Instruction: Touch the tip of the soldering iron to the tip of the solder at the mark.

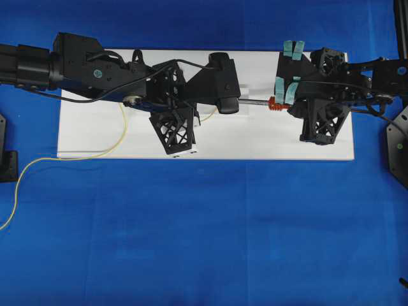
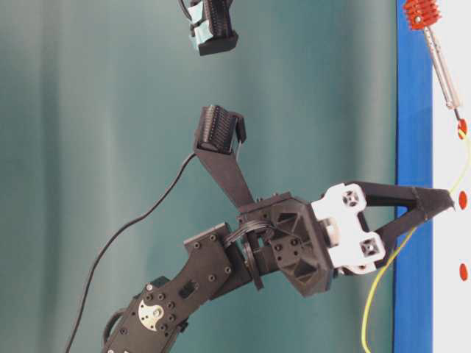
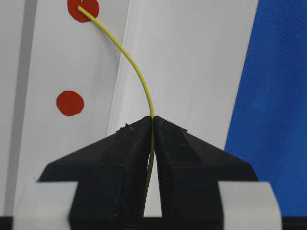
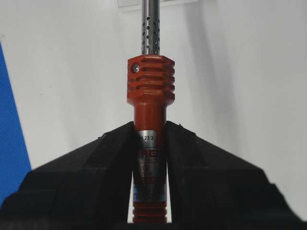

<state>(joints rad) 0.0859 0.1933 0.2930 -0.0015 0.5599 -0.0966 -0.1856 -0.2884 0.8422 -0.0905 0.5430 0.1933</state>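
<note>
Bringing the two tips together at the mark seems to be the step in hand, and it looks almost finished. On the left, the left claw (image 3: pixel 152 125) is closed tight on the solder (image 3: pixel 139 72). The yellow wire passes between its two fingers, comes out of the front and bends away to the far left, where its end lies on the upper red mark (image 3: pixel 83 8). A second red mark (image 3: pixel 70 103) lies nearer to the claw and is bare. Both marks are on the white board (image 1: pixel 95 127), which rests on the blue desk (image 1: pixel 204 242).

On the right, the right claw (image 4: pixel 149 132) is closed on the orange-red handle of the soldering iron (image 4: pixel 150 91), and the grey shaft points away from it, toward the left arm. In the table-level view the iron's point comes down to the same red mark (image 2: pixel 461 127) where the wire ends. Whether the two tips really touch, I cannot tell; they are at least just beside each other.

In my judgement, the next move calls only for a very small and slow correction of the iron's point, with the left claw holding the wire quiet, because the thin wire can bend away easily.
</note>
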